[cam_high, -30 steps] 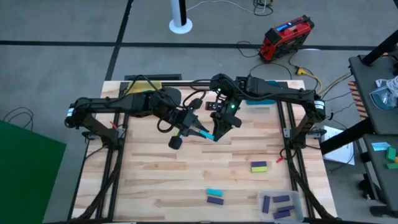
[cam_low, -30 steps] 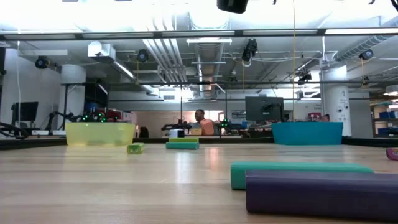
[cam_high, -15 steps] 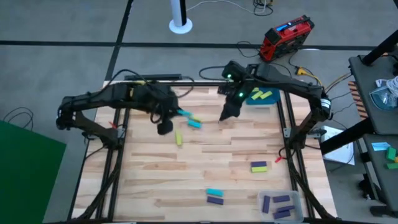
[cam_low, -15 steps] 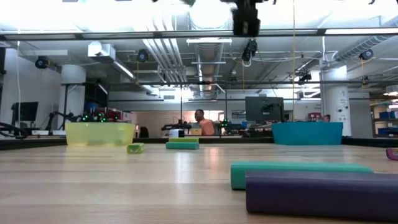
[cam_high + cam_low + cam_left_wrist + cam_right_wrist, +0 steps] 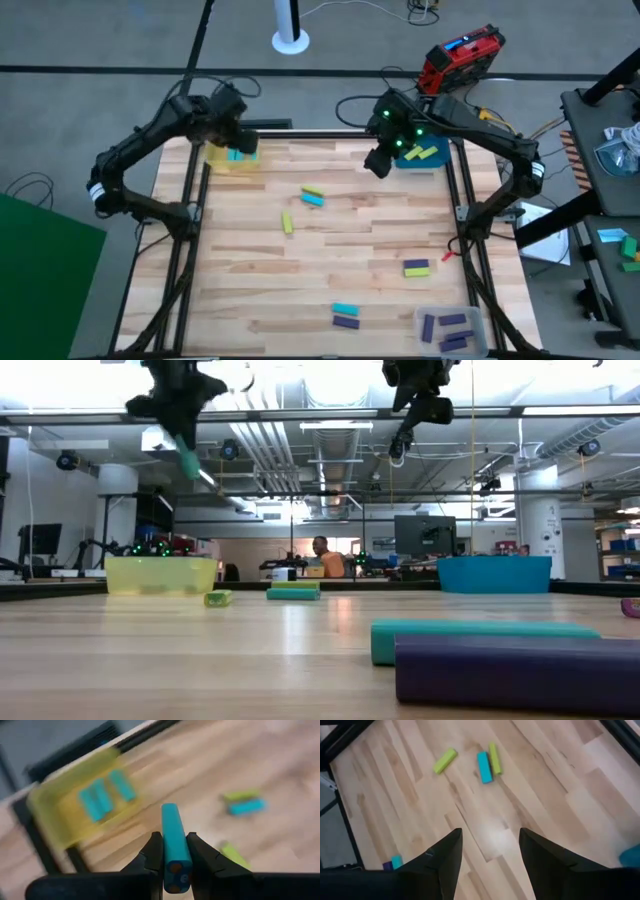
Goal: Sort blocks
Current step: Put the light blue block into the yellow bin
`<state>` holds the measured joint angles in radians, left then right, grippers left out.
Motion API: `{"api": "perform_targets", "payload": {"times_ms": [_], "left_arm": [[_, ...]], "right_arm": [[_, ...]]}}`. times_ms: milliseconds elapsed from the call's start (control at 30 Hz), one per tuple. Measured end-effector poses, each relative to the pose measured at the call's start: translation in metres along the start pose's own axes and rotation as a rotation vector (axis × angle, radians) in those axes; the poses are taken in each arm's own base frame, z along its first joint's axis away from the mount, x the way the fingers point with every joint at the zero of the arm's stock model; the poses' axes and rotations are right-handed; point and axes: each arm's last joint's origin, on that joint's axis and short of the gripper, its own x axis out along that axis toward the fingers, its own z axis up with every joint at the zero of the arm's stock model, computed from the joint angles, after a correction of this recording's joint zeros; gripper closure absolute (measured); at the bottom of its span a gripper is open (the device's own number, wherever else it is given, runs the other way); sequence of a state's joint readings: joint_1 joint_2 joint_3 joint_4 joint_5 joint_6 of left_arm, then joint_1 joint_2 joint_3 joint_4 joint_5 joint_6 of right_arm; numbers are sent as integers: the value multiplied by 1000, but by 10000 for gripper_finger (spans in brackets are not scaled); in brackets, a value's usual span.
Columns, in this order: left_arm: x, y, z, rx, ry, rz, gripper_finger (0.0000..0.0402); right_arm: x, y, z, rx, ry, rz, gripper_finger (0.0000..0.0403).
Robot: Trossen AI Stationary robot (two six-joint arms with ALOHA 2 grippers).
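The left gripper [image 5: 170, 852] pinches a cyan block [image 5: 172, 842] between its fingers; it should release only once squarely above the yellow tray [image 5: 52, 810] ahead. The right gripper [image 5: 487, 852] waits, fingers wide

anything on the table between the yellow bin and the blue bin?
Nothing. In the high view, only bare wood runs between the yellow bin and the blue bin; the nearest blocks, a cyan/yellow-green pair, lie nearer the camera side.
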<state>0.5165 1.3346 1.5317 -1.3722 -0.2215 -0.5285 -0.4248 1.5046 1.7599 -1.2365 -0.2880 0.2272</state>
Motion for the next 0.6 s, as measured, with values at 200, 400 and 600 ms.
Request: {"api": "perform_targets", "payload": {"times_ms": [200,400,600], "left_arm": [[30,39,16,-224,10,98,369],[64,77,11,-354,100,181,369],[90,93,-1,-398,149,258,369]], "right_arm": [[0,1,1,-7,-17,3,226],[3,0,4,-14,-36,6,236],[4,0,5,-23,-45,7,243]]}}
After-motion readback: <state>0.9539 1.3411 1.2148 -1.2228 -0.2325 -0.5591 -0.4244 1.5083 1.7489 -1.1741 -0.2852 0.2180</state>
